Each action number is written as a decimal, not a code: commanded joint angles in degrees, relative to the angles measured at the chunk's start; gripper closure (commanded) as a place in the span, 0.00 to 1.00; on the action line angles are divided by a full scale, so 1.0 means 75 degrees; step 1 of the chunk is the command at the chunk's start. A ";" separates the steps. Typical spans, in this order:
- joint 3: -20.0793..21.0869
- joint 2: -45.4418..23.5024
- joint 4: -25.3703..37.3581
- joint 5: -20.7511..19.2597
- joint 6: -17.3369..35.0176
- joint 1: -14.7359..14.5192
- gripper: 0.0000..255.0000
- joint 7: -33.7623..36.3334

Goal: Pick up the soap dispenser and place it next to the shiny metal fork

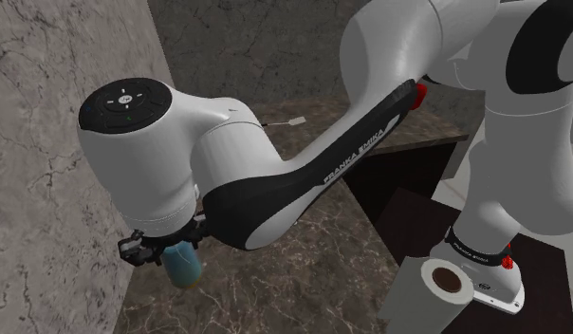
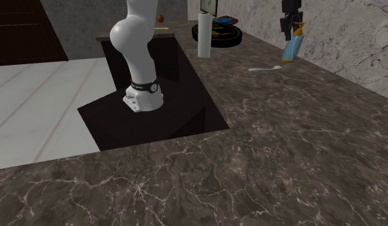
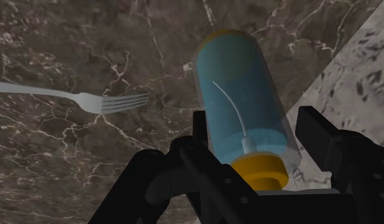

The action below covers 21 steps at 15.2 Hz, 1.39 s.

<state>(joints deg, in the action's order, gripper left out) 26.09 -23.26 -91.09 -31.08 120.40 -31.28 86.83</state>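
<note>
The soap dispenser [image 3: 238, 95] is a clear blue bottle with an orange pump cap. My gripper [image 3: 255, 121] is shut on it near the cap, one black finger on each side. In the second exterior view the soap dispenser [image 2: 291, 48] hangs tilted under the gripper [image 2: 292, 22], close to the marble wall, its base just above the dark marble counter. The metal fork [image 2: 264, 68] lies flat on the counter a short way from the bottle's base. Its tines point toward the bottle, as the fork [image 3: 76, 98] shows in the wrist view. From the shoulder, the dispenser [image 1: 183, 264] pokes out below the gripper [image 1: 166, 247], and the fork [image 1: 283, 123] is beyond the arm.
A grey marble wall [image 1: 47, 142] runs right beside the gripper. A white paper towel roll [image 2: 203, 33] and a black bowl of items [image 2: 226, 32] stand further along the counter. The arm's base sits in a dark recess [image 2: 160, 122] cut into the counter [image 2: 282, 160].
</note>
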 commanded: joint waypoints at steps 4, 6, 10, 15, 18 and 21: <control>0.0000 0.0003 -0.0009 -0.0002 0.0010 0.0001 0.00 0.0004; 0.0000 0.0003 -0.0009 -0.0002 0.0010 0.0001 0.00 0.0004; 0.0047 0.0132 0.0044 0.0081 -0.0161 -0.0006 0.00 -0.0042; 0.0167 0.0453 0.0252 0.0295 -0.0662 -0.0040 0.00 -0.0167; 0.0166 0.0452 0.0254 0.0295 -0.0663 -0.0041 0.00 -0.0167; 0.0166 0.0452 0.0254 0.0295 -0.0663 -0.0041 0.00 -0.0167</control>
